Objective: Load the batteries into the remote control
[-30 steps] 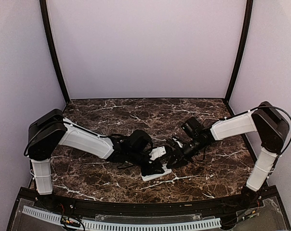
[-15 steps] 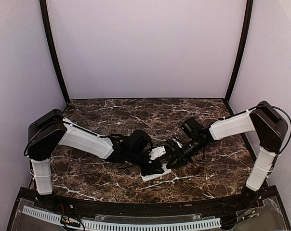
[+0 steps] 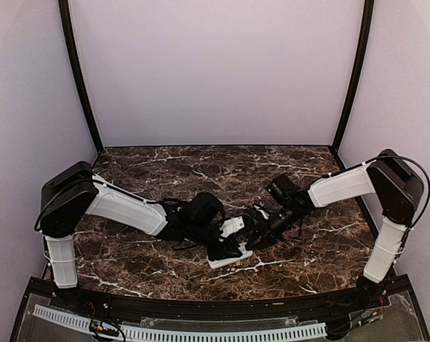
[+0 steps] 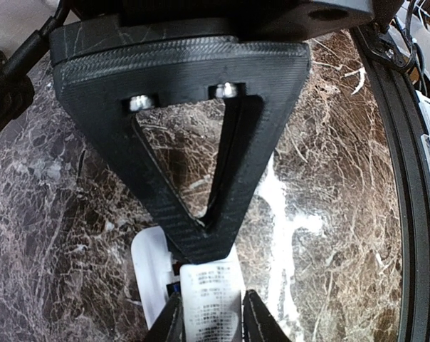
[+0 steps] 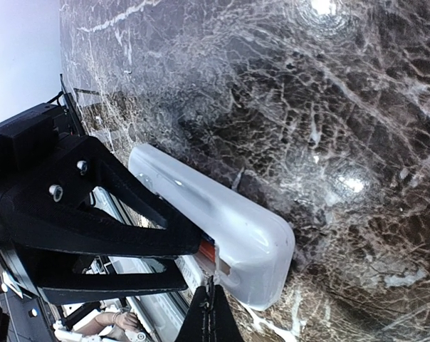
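Observation:
The white remote control [image 3: 231,258] lies on the marble table just in front of the arms' meeting point. My left gripper [image 3: 226,246] is partly open around it; in the left wrist view the fingers [image 4: 174,320] straddle its label-printed back [image 4: 211,303]. In the right wrist view the remote [image 5: 229,221] rests on its long edge, and an orange-red battery end [image 5: 208,250] shows in its open compartment. My right gripper [image 5: 211,308] is shut with nothing visible between its fingers, its tip at the compartment end. It shows as a black triangle [image 4: 201,246] in the left wrist view.
The dark marble table [image 3: 201,171] is boxed in by pale walls at the back and both sides. A black rail [image 4: 414,214] runs along the near edge, with a white slotted cable tray [image 3: 179,331] below it.
The right gripper has stayed in place. The left gripper and the remote have stayed put.

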`<state>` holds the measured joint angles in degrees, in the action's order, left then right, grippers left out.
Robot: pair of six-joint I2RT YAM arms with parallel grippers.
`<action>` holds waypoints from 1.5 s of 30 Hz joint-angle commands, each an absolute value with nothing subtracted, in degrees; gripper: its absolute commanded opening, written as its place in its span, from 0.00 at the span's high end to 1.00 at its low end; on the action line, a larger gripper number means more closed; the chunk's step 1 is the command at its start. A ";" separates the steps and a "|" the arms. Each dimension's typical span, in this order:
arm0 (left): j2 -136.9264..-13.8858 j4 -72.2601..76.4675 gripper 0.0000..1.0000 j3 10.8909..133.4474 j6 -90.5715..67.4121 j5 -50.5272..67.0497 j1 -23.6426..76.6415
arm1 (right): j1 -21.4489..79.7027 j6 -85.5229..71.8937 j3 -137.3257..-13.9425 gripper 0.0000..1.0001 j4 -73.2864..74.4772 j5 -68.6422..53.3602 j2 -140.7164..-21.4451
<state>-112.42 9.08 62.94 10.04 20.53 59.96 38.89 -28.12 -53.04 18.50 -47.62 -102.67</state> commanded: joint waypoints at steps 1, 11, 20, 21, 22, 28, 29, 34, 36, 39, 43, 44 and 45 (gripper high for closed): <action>-111.62 2.55 0.71 60.66 10.02 19.87 60.03 | 39.45 -27.95 -54.53 1.00 15.95 -48.78 -104.31; -111.38 2.07 0.54 60.70 10.16 19.53 59.94 | 39.46 -27.93 -54.83 1.00 15.27 -48.99 -104.97; -109.57 2.75 0.40 60.21 10.91 18.33 59.94 | 39.46 -28.12 -55.19 1.00 15.23 -48.96 -105.21; -109.26 3.21 0.38 60.12 10.97 18.31 59.90 | 39.46 -28.12 -55.20 1.00 15.13 -48.96 -105.19; -109.17 3.41 0.38 60.05 10.98 18.44 59.89 | 39.46 -28.20 -55.14 1.00 15.04 -48.96 -105.21; -108.88 4.55 0.36 59.92 11.14 18.56 59.90 | 39.46 -28.13 -55.14 1.00 14.96 -49.04 -105.21; -108.80 4.74 0.36 59.89 11.18 18.64 59.91 | 39.45 -28.20 -55.05 1.00 14.93 -49.04 -105.25; -107.65 6.03 0.36 59.54 11.56 17.80 59.88 | 39.44 -28.30 -54.81 1.00 14.79 -49.04 -105.16; -107.36 6.77 0.35 59.46 11.78 17.51 59.90 | 39.46 -28.30 -54.81 1.00 14.69 -49.13 -105.25; -107.36 6.96 0.34 60.01 12.06 17.82 59.88 | 39.46 -28.34 -54.86 1.00 14.55 -49.13 -105.31; -107.78 6.78 0.33 60.31 12.13 18.07 59.85 | 39.46 -28.32 -54.84 1.00 14.57 -49.24 -105.23; -107.74 6.60 0.33 60.35 12.13 17.81 59.85 | 39.46 -28.30 -54.83 1.00 14.59 -49.22 -105.21; -107.66 6.55 0.33 60.28 12.13 17.61 59.85 | 39.46 -28.30 -54.84 1.00 14.59 -49.22 -105.18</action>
<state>-109.43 7.90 60.69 11.40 18.46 60.03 38.85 -28.18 -53.89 16.27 -48.64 -104.49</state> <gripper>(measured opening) 0.671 0.003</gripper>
